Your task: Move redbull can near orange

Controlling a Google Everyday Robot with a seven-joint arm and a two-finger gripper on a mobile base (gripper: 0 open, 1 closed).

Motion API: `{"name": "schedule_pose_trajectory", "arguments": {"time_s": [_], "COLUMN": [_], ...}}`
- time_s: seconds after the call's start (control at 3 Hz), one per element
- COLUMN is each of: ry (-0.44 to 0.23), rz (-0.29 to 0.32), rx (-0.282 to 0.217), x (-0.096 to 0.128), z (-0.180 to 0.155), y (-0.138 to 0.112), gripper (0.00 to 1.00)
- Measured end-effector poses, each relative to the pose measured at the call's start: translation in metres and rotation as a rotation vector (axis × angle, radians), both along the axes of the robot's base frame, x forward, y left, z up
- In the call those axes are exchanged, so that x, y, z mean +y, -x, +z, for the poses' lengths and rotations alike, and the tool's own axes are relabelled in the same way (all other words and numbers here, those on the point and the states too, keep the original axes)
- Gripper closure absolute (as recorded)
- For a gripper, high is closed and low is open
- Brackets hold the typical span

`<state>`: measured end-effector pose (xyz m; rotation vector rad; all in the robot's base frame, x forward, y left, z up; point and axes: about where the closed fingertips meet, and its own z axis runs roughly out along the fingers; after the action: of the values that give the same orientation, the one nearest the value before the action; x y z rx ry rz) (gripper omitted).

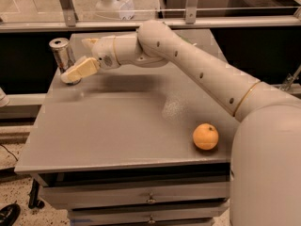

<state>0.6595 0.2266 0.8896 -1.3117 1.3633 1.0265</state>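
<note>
The redbull can (60, 53) stands upright at the far left corner of the grey table (117, 126); I see its silver body and top, while its lower part is hidden. My gripper (75, 60) is right next to the can on its right side, fingers open. The near finger (79, 71) crosses in front of the can's base and the far finger (89, 42) sits just behind and right of it. The fingers are not closed on the can. The orange (205, 136) lies near the table's front right edge, far from the can.
My white arm (197, 72) stretches from the lower right across the table's back half. Drawers (150, 199) sit under the tabletop. A glass-panelled rail (188, 20) runs behind the table, with a white object (115, 4) beyond it.
</note>
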Motion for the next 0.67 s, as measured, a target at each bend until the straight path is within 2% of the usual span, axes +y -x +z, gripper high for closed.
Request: {"name": "schedule_pose_trajectory", "arguments": {"time_s": [0.33, 0.67], "ry": [-0.027, -0.040], "rz": [0.020, 0.027], "rx": [0.019, 0.021], "x": [0.019, 0.029], "z": [-0.004, -0.007], "y": [-0.001, -0.002], "gripper": [0.00, 0.18]}}
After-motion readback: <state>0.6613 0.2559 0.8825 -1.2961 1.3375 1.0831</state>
